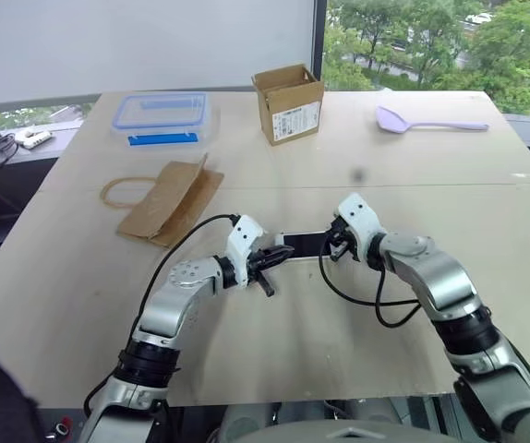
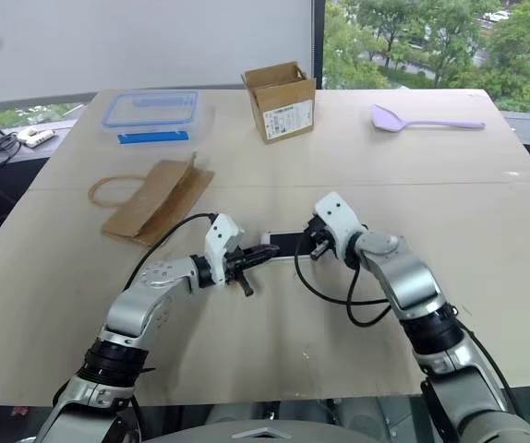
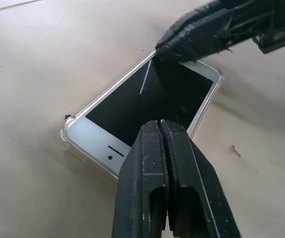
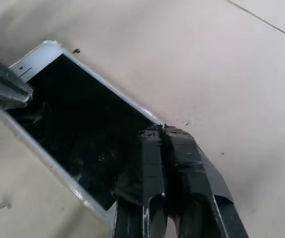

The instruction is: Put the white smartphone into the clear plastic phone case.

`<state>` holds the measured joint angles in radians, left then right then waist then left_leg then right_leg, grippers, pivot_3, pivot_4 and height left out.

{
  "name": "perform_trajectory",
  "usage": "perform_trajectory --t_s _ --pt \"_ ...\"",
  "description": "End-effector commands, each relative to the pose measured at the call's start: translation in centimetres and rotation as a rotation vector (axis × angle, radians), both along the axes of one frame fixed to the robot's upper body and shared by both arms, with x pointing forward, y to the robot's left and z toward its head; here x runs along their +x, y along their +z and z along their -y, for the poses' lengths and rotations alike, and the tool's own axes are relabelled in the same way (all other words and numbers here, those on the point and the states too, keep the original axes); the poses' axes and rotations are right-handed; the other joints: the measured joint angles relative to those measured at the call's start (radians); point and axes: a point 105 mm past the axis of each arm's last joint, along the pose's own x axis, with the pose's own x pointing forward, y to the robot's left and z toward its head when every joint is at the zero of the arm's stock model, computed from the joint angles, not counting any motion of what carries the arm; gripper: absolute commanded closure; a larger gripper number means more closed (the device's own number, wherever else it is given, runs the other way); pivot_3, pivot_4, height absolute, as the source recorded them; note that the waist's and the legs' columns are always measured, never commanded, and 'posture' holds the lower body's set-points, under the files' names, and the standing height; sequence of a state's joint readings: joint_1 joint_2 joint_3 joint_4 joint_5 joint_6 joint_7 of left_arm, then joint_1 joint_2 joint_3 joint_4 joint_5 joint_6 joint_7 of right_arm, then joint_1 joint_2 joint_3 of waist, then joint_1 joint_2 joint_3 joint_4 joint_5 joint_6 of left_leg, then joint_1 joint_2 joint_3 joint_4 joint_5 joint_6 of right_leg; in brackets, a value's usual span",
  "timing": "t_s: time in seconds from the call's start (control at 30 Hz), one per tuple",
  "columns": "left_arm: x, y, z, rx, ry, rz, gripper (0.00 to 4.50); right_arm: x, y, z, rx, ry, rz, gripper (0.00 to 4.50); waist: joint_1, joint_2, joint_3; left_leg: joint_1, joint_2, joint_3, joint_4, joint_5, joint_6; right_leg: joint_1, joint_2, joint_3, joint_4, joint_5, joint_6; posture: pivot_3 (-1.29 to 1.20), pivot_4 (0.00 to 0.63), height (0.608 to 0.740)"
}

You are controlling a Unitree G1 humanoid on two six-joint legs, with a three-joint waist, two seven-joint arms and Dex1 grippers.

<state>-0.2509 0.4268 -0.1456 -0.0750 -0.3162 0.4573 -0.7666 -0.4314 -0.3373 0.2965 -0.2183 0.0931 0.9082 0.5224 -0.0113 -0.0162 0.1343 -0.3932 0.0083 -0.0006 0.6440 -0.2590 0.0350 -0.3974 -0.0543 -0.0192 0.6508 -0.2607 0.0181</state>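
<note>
The white smartphone (image 3: 147, 106) lies flat on the table, black screen up, between my two grippers (image 1: 304, 244). A thin see-through rim of the clear plastic phone case (image 3: 64, 136) runs around its edge, so the phone sits inside the case. My left gripper (image 3: 161, 124) is shut with nothing between its fingers, its tip over the phone's speaker end. My right gripper (image 4: 162, 130) is likewise shut, its taped tip resting on the edge at the opposite end. In the head views the left gripper (image 1: 282, 254) and the right gripper (image 1: 331, 242) face each other across the phone.
A brown paper bag (image 1: 168, 201) lies to the far left. A clear blue-rimmed container (image 1: 161, 113) and an open cardboard box (image 1: 289, 101) stand at the back. A purple spatula (image 1: 427, 120) lies at the back right. Black cables loop from both wrists.
</note>
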Motion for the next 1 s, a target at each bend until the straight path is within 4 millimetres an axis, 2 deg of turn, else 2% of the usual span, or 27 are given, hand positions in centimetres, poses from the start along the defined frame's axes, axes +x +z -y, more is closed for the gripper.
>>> perform_trajectory --t_s 0.03,0.13,0.23,0.27,0.3,0.4,0.43,0.47,0.5,0.57,0.67,0.73,0.8,0.9,1.0 --pt "0.0 0.7 -0.6 -0.023 0.028 0.049 4.45 -2.5 -1.0 0.0 0.031 0.12 0.051 4.5 0.004 0.0 0.0 -0.002 0.0 0.0 0.0 0.0 0.0 -0.001 0.0 0.0 -0.001 0.0 0.0 0.0 0.15 0.74" --pt "-0.3 2.3 -0.5 -0.068 0.016 0.125 4.45 -3.7 1.6 0.2 0.152 0.183 0.16 4.5 0.001 0.002 0.003 -0.007 0.0 -0.001 -0.003 0.0 0.0 -0.004 0.0 -0.003 -0.006 0.002 0.004 0.0 0.15 0.74" --pt "-0.5 4.2 -1.0 -0.156 0.022 0.157 4.5 -3.4 4.0 1.8 0.243 0.127 0.241 3.67 -0.003 0.006 0.007 -0.015 0.0 -0.001 -0.003 0.0 0.0 -0.011 0.0 -0.003 -0.006 0.003 0.005 0.0 0.15 0.74" --pt "-0.6 4.6 -1.2 -0.172 0.028 0.157 3.97 -3.3 4.4 2.6 0.236 0.111 0.267 3.14 -0.001 0.008 0.01 -0.021 0.0 -0.001 0.001 0.0 0.0 -0.017 0.001 -0.005 -0.003 0.003 0.005 0.0 0.15 0.74" --pt "-0.8 4.9 -1.5 -0.179 0.028 0.162 3.72 -3.5 4.7 3.2 0.234 0.105 0.281 2.77 0.001 0.008 0.012 -0.023 0.0 -0.003 0.003 0.0 -0.001 -0.017 0.001 -0.006 -0.002 0.003 0.005 0.0 0.15 0.74" --pt "-1.5 5.7 -2.5 -0.207 0.041 0.17 2.4 -4.8 5.2 4.8 0.238 0.107 0.293 1.43 0.009 0.009 0.013 -0.023 0.0 -0.003 0.004 0.0 0.0 -0.016 0.002 -0.008 -0.002 0.003 0.005 0.0 0.15 0.74" --pt "-1.8 5.9 -2.7 -0.218 0.039 0.168 1.81 -5.2 5.2 5.3 0.23 0.114 0.29 0.78 0.01 0.009 0.013 -0.023 0.0 -0.004 0.004 0.0 0.0 -0.016 0.002 -0.008 -0.003 0.003 0.005 0.0 0.15 0.74" --pt "-2.3 6.1 -2.9 -0.228 0.035 0.161 1.54 -5.7 5.2 5.9 0.225 0.116 0.287 0.54 0.012 0.009 0.014 -0.023 0.0 -0.004 0.004 0.0 0.0 -0.015 0.002 -0.008 -0.003 0.003 0.005 0.0 0.15 0.74" --pt "-2.8 6.1 -3.2 -0.229 0.031 0.149 0.92 -6.0 5.2 6.7 0.223 0.108 0.282 0.02 0.013 0.008 0.014 -0.023 -0.001 -0.004 0.004 0.0 0.0 -0.015 0.002 -0.009 -0.003 0.003 0.005 0.0 0.15 0.74" --pt "-3.8 5.7 -4.2 -0.203 0.033 0.128 0.02 -7.1 4.9 8.4 0.199 0.1 0.252 0.0 0.016 0.009 0.016 -0.023 -0.001 -0.004 0.005 0.0 0.0 -0.014 0.002 -0.009 -0.003 0.003 0.005 0.0 0.15 0.74" --pt "-4.6 5.3 -5.1 -0.169 0.058 0.116 0.02 -8.1 4.6 10.7 0.171 0.058 0.236 0.0 0.021 0.008 0.019 -0.021 -0.001 -0.004 0.006 0.0 0.0 -0.012 0.003 -0.009 -0.003 0.003 0.006 0.0 0.15 0.74" --pt "-5.0 5.2 -5.7 -0.15 0.073 0.114 0.02 -8.9 4.6 11.5 0.156 0.04 0.233 0.0 0.025 0.008 0.02 -0.021 -0.001 -0.004 0.007 0.0 0.0 -0.012 0.004 -0.009 -0.002 0.002 0.006 0.0 0.15 0.74" --pt "-6.2 4.8 -6.2 -0.129 0.074 0.098 0.02 -9.9 4.5 12.7 0.129 -0.01 0.235 0.0 0.026 0.008 0.021 -0.021 -0.001 -0.004 0.009 0.0 0.0 -0.012 0.005 -0.009 0.001 0.002 0.006 0.0 0.15 0.74" --pt "-7.8 4.0 -5.9 -0.105 0.05 0.055 0.02 -10.6 4.3 14.0 0.109 -0.06 0.231 0.0 0.025 0.008 0.021 -0.02 -0.001 -0.004 0.01 0.0 0.0 -0.012 0.005 -0.008 0.002 0.002 0.006 0.0 0.15 0.74" --pt "-8.8 3.4 -5.3 -0.091 0.031 0.022 0.02 -10.5 4.1 15.4 0.094 -0.104 0.228 0.0 0.026 0.007 0.022 -0.019 -0.001 -0.004 0.013 0.001 0.0 -0.012 0.005 -0.007 0.005 0.002 0.006 0.0 0.15 0.74"
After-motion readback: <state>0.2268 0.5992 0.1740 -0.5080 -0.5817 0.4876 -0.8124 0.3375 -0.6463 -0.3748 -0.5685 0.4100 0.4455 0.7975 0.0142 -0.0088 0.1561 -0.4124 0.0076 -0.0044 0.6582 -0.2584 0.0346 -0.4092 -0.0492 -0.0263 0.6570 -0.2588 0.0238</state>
